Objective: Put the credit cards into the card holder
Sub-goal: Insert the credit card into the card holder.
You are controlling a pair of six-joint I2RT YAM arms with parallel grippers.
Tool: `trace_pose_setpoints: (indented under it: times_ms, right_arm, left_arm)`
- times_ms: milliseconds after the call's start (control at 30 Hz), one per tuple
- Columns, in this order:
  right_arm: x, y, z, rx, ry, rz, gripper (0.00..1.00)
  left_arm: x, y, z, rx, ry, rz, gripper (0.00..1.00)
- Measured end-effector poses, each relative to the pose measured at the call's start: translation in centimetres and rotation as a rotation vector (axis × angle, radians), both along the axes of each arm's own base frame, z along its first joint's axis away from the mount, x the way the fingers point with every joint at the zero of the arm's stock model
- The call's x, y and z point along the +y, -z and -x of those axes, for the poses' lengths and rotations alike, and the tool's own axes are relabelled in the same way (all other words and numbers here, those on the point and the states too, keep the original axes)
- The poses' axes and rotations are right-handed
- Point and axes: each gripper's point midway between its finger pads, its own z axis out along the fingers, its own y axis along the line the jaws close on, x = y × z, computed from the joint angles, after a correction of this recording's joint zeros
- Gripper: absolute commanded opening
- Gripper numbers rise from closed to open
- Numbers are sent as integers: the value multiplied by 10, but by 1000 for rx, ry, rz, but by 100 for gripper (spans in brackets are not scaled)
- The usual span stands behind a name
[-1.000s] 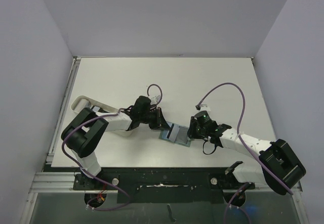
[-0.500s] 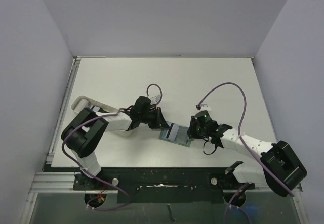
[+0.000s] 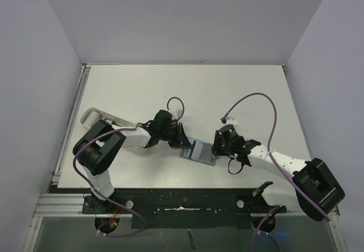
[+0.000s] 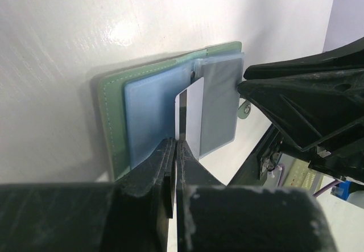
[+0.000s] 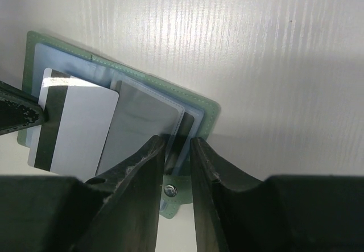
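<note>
Here, left fingers point(image 4: 156, 175) tight on glossy card point(image 5: 79, 127), right fingers point(image 5: 139, 178) tight on stitched holder point(image 4: 110, 118).

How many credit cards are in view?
1. A pale card with a dark stripe lies on the open card holder, pinched by the left end effector, next to a grey sleeve. More may be hidden in the sleeves.

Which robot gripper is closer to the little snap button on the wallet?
Right. The right gripper grips the card holder's edge right by the snap tab. The left gripper is across the holder, pinching a credit card.
</note>
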Motion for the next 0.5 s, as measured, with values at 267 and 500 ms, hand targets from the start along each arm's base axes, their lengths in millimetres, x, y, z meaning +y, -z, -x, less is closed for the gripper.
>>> trace_pose_setpoints:
  times_ms: [267, 500]
  right_arm:
    - [-7, 7, 3, 8, 14, 27, 25]
    - [-8, 8, 3, 10, 16, 30, 25]
  left_arm:
    - [-3, 3, -1, 14, -17, -9, 0]
    - [-2, 6, -6, 5, -52, -46, 0]
